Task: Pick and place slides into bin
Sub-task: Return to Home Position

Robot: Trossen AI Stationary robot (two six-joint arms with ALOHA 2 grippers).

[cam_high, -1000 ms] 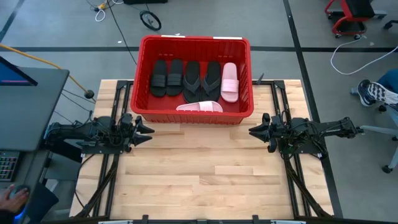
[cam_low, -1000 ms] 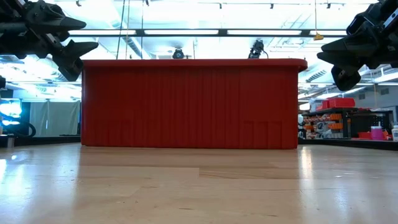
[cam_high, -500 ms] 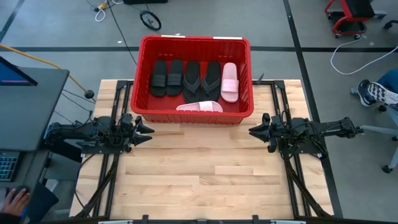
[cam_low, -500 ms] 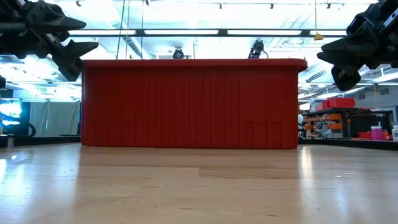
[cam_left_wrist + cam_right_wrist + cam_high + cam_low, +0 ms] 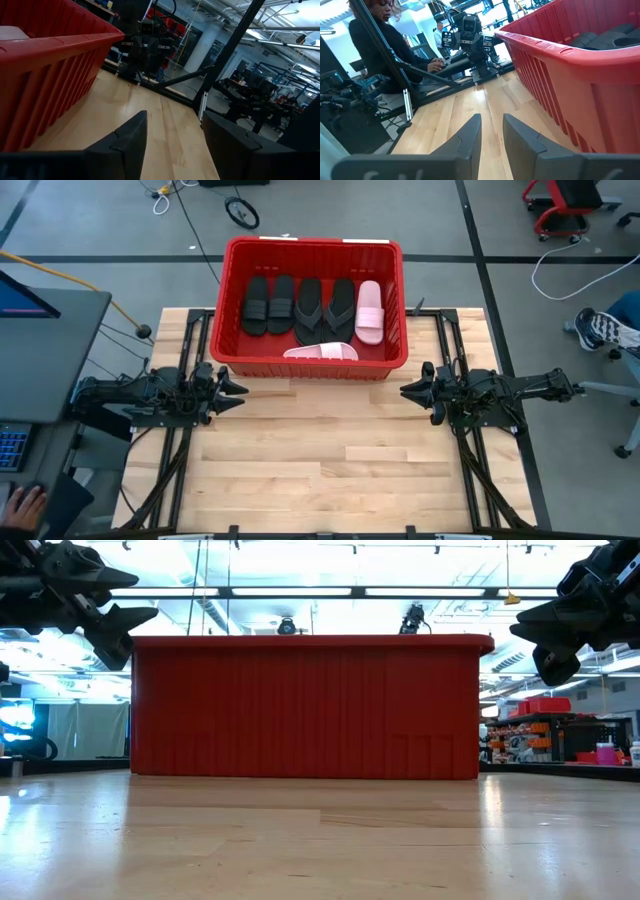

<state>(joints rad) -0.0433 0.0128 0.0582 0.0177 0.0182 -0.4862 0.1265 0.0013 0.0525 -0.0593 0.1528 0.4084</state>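
Note:
The red bin (image 5: 313, 365) stands at the table's far middle. On its floor lie two black wide-strap slides (image 5: 268, 304), two black flip-flops (image 5: 324, 309) and a pink slide (image 5: 369, 311), side by side. A second pink slide (image 5: 321, 352) lies on its edge along the bin's near wall. My left gripper (image 5: 238, 392) hangs level at the table's left, just near of the bin's left corner, open and empty (image 5: 175, 117). My right gripper (image 5: 408, 392) hangs level at the right, opposite the left one, its fingers a little apart with nothing between them (image 5: 491, 117).
Bare wooden tabletop (image 5: 320, 450) stretches between the two arms and toward the near edge. A desk with a monitor (image 5: 40, 330) stands left of the table, and a person's hand (image 5: 22, 502) shows at its near end. Another person's sneaker (image 5: 600, 328) shows at the far right.

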